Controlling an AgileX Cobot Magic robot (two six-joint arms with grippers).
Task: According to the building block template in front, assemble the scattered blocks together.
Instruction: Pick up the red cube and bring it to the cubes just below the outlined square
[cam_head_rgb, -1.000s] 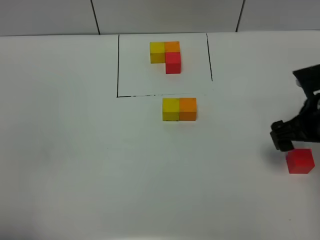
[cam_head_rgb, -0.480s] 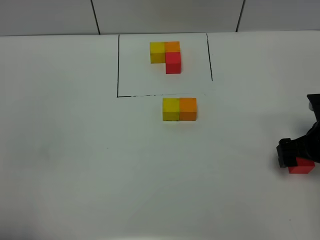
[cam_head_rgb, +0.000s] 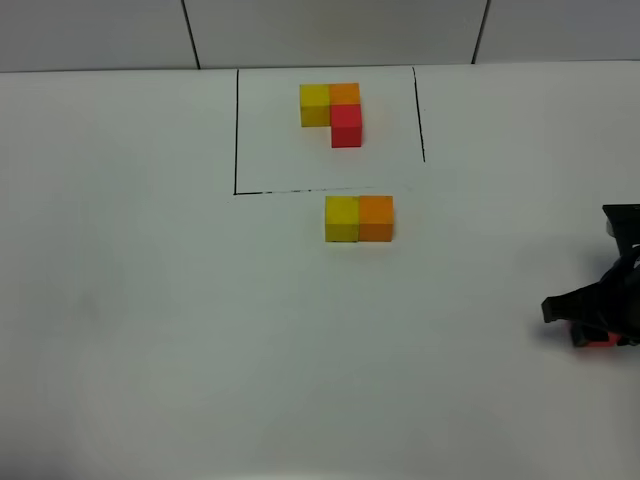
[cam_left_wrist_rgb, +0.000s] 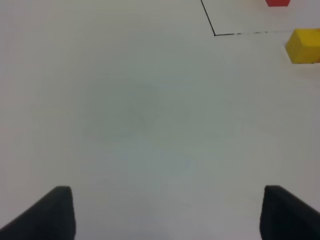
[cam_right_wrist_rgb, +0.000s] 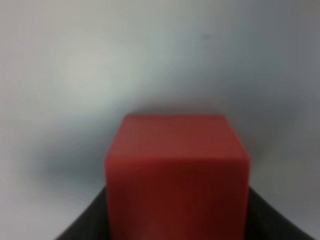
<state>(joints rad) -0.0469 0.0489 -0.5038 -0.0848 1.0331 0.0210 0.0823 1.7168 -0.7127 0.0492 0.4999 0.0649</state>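
Right hand (cam_head_rgb: 592, 322) clenched on red cube (cam_right_wrist_rgb: 177, 170). Slot at orange cube (cam_head_rgb: 376, 218)'s six o'clock lies toward ten o'clock from it. Left hand (cam_left_wrist_rgb: 165, 215) released, holding nothing.

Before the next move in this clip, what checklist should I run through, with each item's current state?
1. right gripper shut on red block: ok.
2. red block lifted clear of the table: not yet.
3. yellow block and orange block touching, ordered like the template: ok.
4. near side of orange block, where red goes, free: ok.
5. left gripper open, holding nothing, away from the blocks: ok.
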